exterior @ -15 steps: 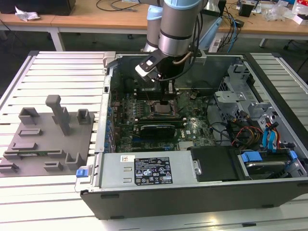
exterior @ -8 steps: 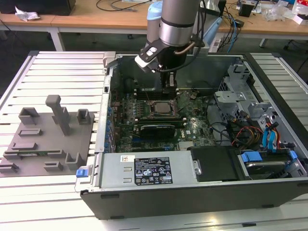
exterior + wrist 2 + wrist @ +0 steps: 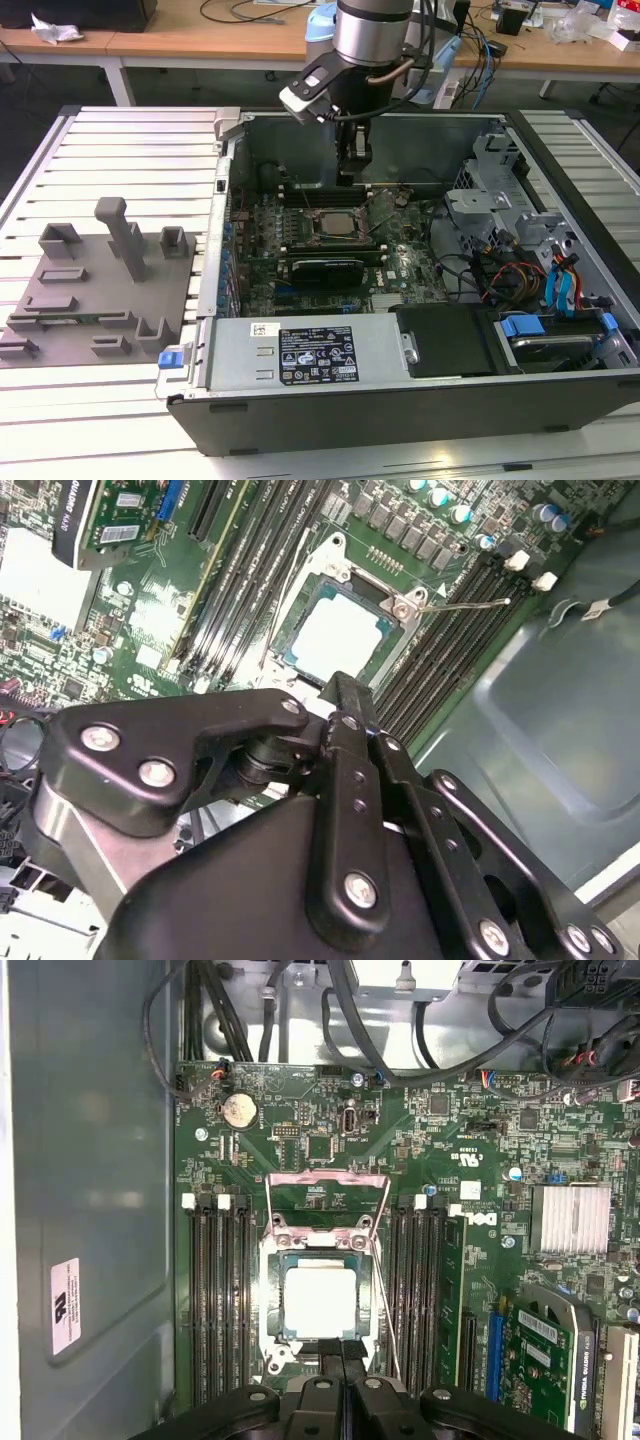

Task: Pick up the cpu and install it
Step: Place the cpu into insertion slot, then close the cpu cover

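- The cpu [image 3: 335, 222]: a pale silver square lying in the open socket frame [image 3: 272, 1260], at the centre of the exterior view, inside the computer case [image 3: 400, 410].
- Gripper [image 3: 341, 1346]: fingers pressed together, holding nothing, at the socket frame's edge just beside the cpu in both wrist views.
- Grey tray [image 3: 60, 300]: at the exterior view's left, right beside the case.

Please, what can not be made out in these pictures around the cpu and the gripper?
1. Near side of the metal-edged black socket frame: in the first wrist view the black gripper covers it.
2. Green motherboard beside the small silver square cpu: in the second wrist view the gripper's body hides much of it.
3. Contacts under the cpu: the chip itself hides them.
4. The cpu's seating: too small in the exterior view.
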`<state>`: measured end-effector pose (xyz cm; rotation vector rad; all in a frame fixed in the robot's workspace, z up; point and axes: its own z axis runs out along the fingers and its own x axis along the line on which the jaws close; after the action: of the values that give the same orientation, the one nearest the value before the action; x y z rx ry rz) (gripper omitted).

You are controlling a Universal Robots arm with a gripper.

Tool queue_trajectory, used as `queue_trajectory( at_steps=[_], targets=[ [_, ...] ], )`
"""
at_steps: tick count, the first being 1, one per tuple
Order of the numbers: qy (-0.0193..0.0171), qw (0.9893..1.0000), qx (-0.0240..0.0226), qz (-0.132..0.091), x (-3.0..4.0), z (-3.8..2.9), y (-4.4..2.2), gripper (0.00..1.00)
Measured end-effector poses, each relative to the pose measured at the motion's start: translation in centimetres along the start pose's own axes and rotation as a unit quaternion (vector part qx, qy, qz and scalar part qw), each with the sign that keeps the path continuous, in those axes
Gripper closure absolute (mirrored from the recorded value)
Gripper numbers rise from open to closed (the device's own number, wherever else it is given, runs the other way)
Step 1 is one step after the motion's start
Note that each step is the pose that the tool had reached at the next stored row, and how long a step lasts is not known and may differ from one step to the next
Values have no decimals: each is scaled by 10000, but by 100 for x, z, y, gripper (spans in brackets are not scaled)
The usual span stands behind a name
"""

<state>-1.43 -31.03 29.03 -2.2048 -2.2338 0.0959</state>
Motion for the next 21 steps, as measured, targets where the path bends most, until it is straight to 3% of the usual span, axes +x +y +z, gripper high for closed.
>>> queue_trajectory(
  at_steps=[8,11,20,21],
  targets=[
    [-3,10000,1,0,0,-5,0,89],
    [-3,10000,0,0,-1,-7,38,89],
    [-14,10000,4,0,-5,-20,390,89],
    [-23,10000,9,1,-4,-22,497,89]
  ],
)
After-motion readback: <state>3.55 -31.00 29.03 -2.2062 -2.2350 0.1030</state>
